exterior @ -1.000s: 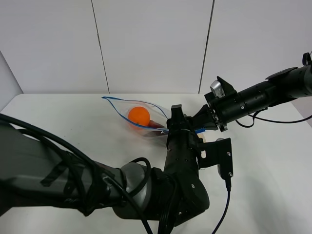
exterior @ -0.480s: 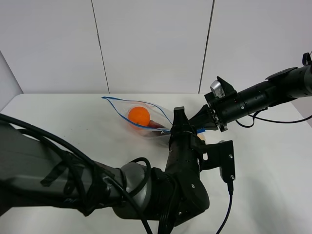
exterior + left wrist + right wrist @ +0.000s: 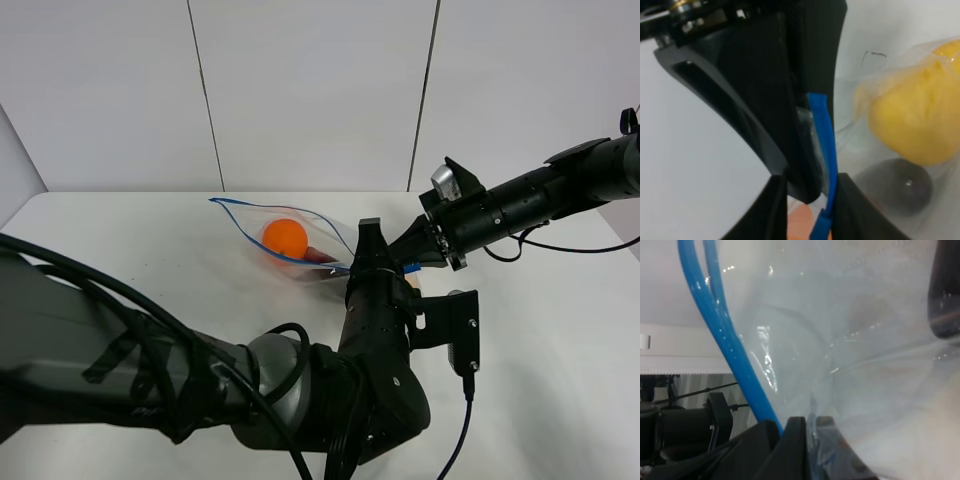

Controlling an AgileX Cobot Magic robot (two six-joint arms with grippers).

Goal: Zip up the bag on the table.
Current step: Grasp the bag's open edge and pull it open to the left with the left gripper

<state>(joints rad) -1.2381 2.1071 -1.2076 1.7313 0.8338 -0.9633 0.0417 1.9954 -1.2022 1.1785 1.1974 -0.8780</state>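
Note:
The clear bag (image 3: pixel 300 243) lies on the white table (image 3: pixel 120 235), its blue zipper strip (image 3: pixel 240 230) gaping around an orange ball (image 3: pixel 285 237). My left gripper (image 3: pixel 366 260) reaches over the bag's right end. In the left wrist view its jaws (image 3: pixel 811 184) are drawn in tight on the blue strip (image 3: pixel 821 135), with yellow produce (image 3: pixel 912 115) and a dark purple piece (image 3: pixel 900 185) behind the plastic. My right gripper (image 3: pixel 413 262) is shut on the bag's right corner. The right wrist view shows its fingertips (image 3: pixel 792 440) pinching the plastic (image 3: pixel 840 340) beside the zipper strip (image 3: pixel 715 325).
White wall panels stand behind the table. My bulky left arm (image 3: pixel 300 400) fills the table's front middle, with a cable (image 3: pixel 462 420) hanging beside it. The right arm (image 3: pixel 540 200) stretches in from the right edge.
The left gripper's jaws have narrowed onto the blue zipper strip. The bag and the right arm have stayed where they were.

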